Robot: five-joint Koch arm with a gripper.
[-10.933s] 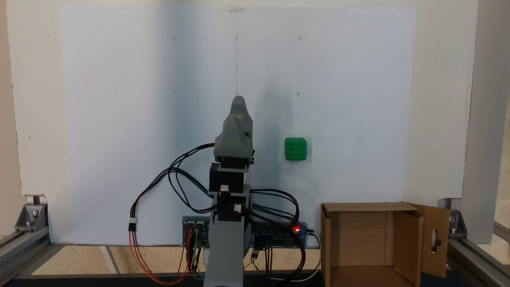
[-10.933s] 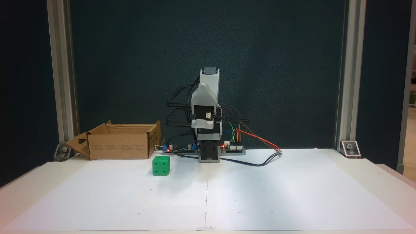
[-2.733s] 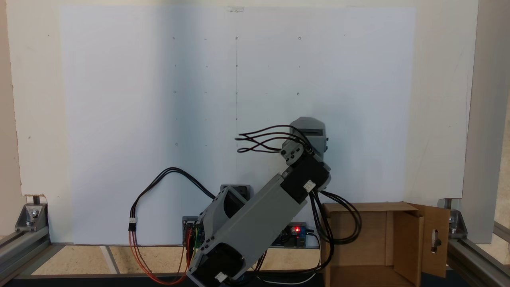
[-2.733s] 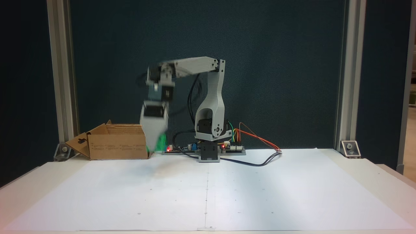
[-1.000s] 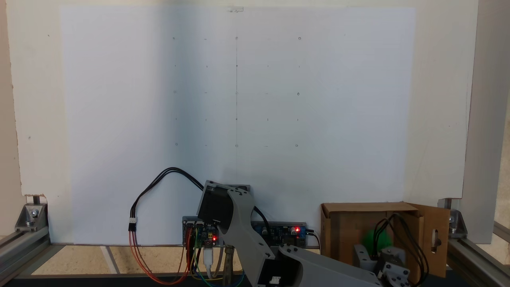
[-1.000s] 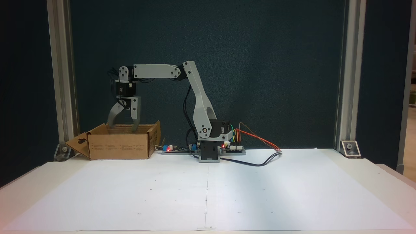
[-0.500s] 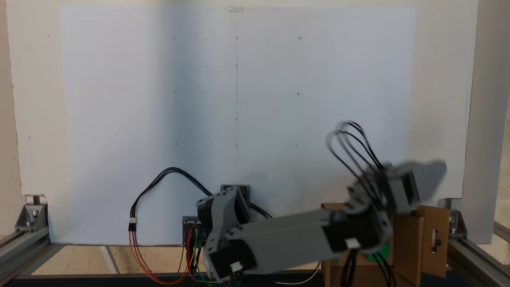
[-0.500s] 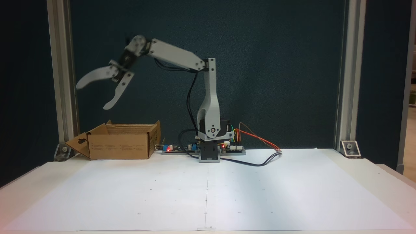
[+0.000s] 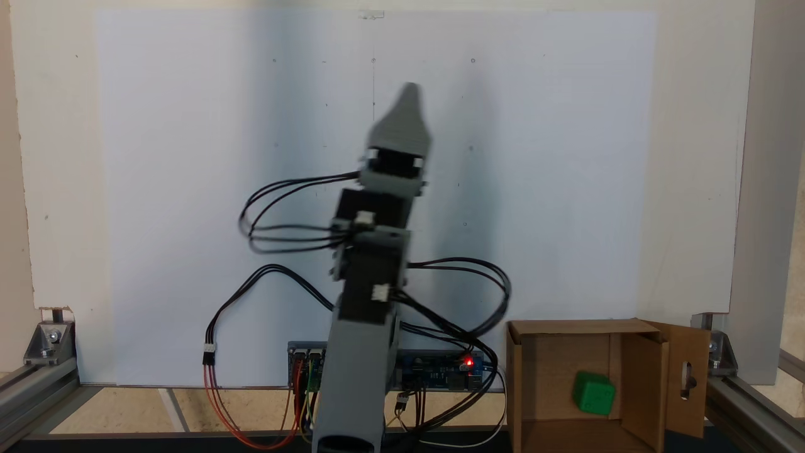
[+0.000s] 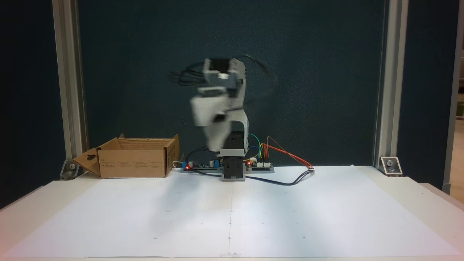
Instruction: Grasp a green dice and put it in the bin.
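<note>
- You have the green dice lying inside the bin, tilted against the inner flap toward the right side of the box in a fixed view from above; judged from that, the drop is done and nothing of the carrying work looks left.
- You can see the bin in a fixed view from the front as a closed brown side wall with its slotted flap hanging out to the left; the dice is hidden behind that wall there.
- Your arm stands well apart from the bin, over its own base and the control boards, with the cables looping out to the left in the view from above.
- Your arm reaches forward over the white paper sheet along its centre line in the view from above; in the front view it is folded high above the base and smeared by motion.
- Your gripper points away from the base and shows as a single grey tip, the jaws lying one behind the other, so you cannot tell whether it is spread or pressed together; no green shows at it.
- What remains, as a judgement, is only to let the arm settle at rest.
</note>
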